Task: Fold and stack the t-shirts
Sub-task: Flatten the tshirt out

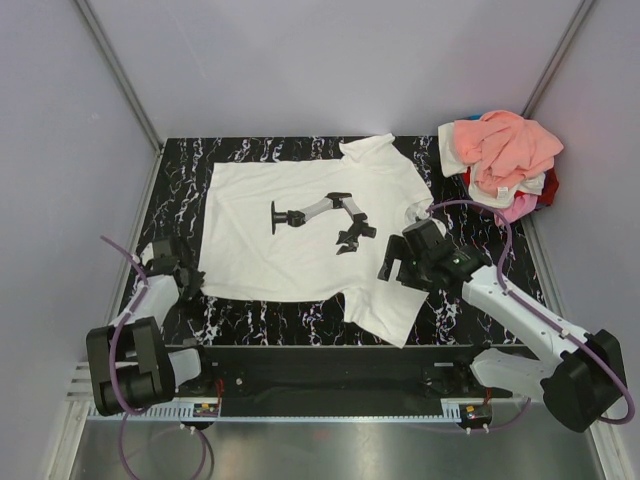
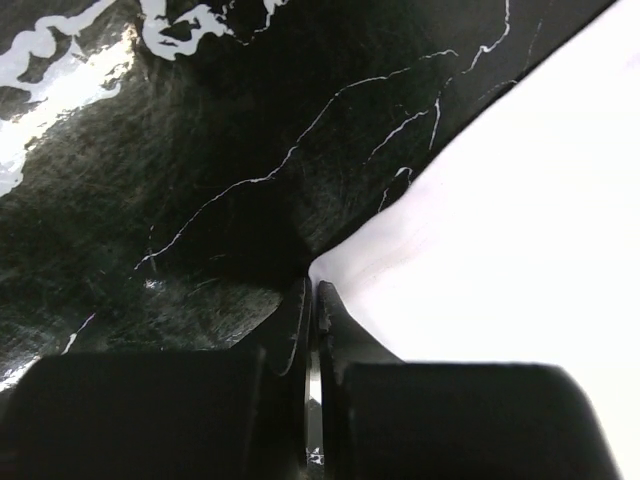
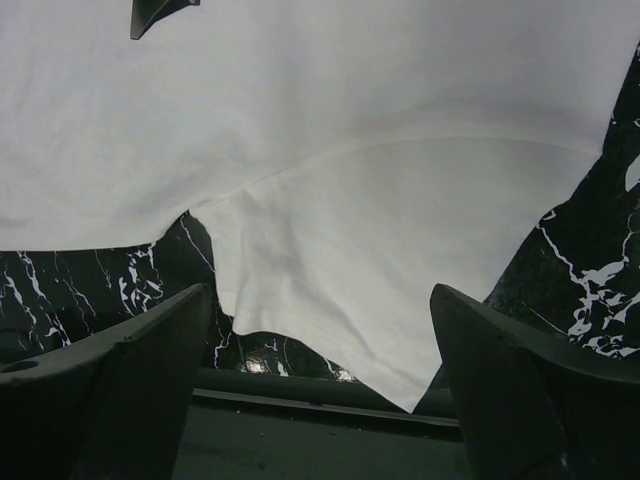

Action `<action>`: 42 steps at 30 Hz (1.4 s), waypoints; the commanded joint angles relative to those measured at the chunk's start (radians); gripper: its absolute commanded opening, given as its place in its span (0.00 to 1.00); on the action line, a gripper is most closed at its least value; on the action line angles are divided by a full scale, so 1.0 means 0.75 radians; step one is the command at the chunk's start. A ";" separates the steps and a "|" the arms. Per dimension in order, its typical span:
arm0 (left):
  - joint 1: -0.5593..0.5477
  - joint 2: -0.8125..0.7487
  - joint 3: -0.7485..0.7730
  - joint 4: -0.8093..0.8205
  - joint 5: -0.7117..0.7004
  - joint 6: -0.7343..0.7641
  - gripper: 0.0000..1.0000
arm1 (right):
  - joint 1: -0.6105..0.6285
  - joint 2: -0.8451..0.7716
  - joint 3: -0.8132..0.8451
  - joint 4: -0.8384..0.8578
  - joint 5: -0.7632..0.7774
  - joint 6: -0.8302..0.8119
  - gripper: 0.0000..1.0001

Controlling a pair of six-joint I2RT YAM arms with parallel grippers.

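Left wrist view: left claw point(image 2: 312, 292) pinched shut on a corner of the white shirt point(image 2: 510, 250), cloth spreading rightward; right claw point(image 3: 320, 292) gapes wide above its sleeve point(image 3: 345, 215).

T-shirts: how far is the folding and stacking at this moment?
Done: the white shirt lies spread flat on the table, print up; nothing is folded or stacked yet. In hand: the left jaws are shut on its near left corner; the right jaws stand open over the near sleeve. Left: folding this shirt, then the crumpled pile at the far right corner.
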State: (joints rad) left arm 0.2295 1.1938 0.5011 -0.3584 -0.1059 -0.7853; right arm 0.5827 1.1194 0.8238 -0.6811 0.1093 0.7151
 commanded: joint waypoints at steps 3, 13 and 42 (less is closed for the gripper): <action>0.005 -0.037 -0.050 0.042 0.008 0.026 0.00 | 0.011 -0.081 0.022 -0.195 0.128 0.075 1.00; 0.003 -0.072 -0.067 0.067 0.041 0.049 0.00 | 0.082 -0.218 -0.256 -0.317 -0.113 0.282 0.94; 0.005 -0.097 -0.081 0.083 0.063 0.047 0.00 | 0.143 0.350 -0.223 -0.039 -0.264 0.106 0.07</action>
State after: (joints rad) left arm 0.2295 1.1374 0.4496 -0.3119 -0.0750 -0.7567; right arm 0.6807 1.3849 0.6628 -0.7677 -0.1024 0.8021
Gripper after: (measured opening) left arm 0.025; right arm 0.104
